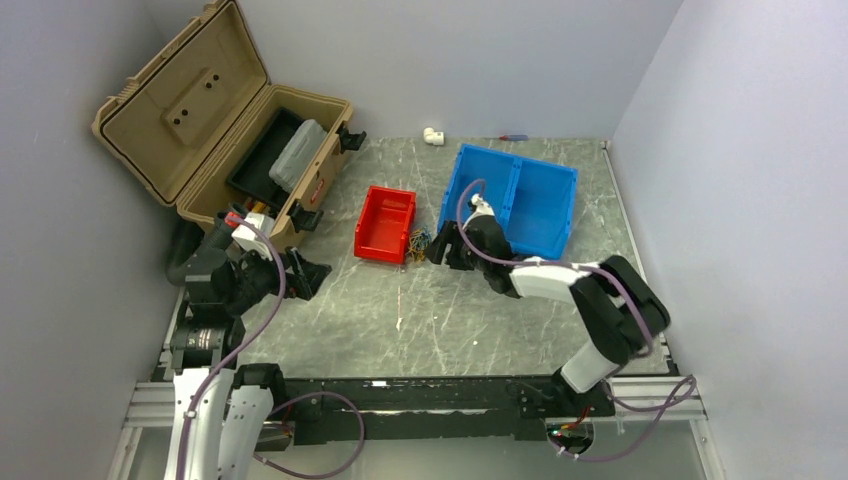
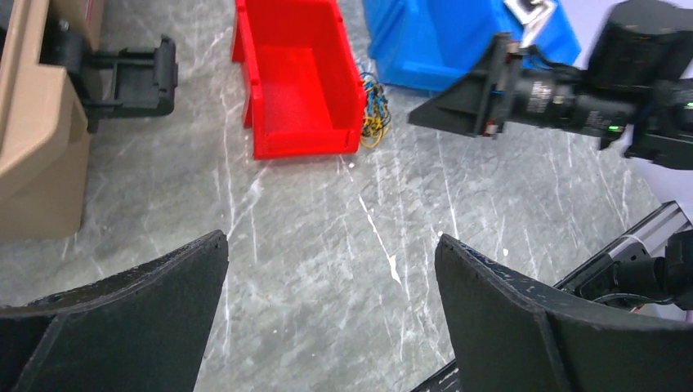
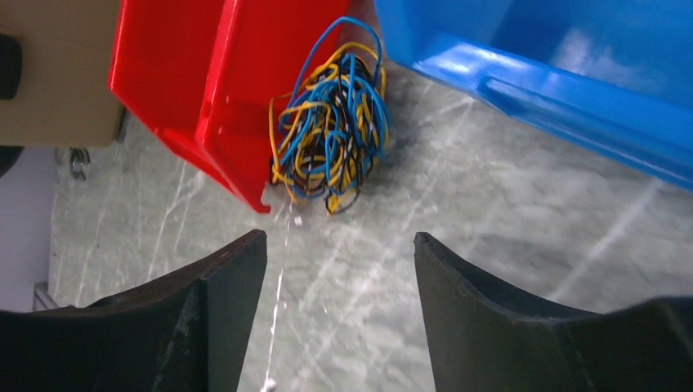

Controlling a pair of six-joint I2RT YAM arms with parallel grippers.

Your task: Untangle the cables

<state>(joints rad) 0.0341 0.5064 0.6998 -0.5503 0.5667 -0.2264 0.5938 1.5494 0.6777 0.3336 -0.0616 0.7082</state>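
The cables (image 3: 331, 131) are a tangled bundle of thin yellow, blue and black wires on the table, against the red bin's corner; they also show in the top view (image 1: 420, 243) and the left wrist view (image 2: 374, 110). One pale thin mark runs along the table in front. My right gripper (image 1: 441, 246) is open and empty, just right of the bundle and pointed at it (image 3: 339, 245). My left gripper (image 1: 305, 276) is open and empty, well left of the bundle, over bare table (image 2: 331, 249).
A red bin (image 1: 386, 223) stands left of the cables, a blue two-compartment bin (image 1: 522, 197) right behind them. An open tan toolbox (image 1: 225, 135) stands at the back left. A small white fitting (image 1: 433, 135) and a red-handled tool (image 1: 513, 137) lie at the back wall.
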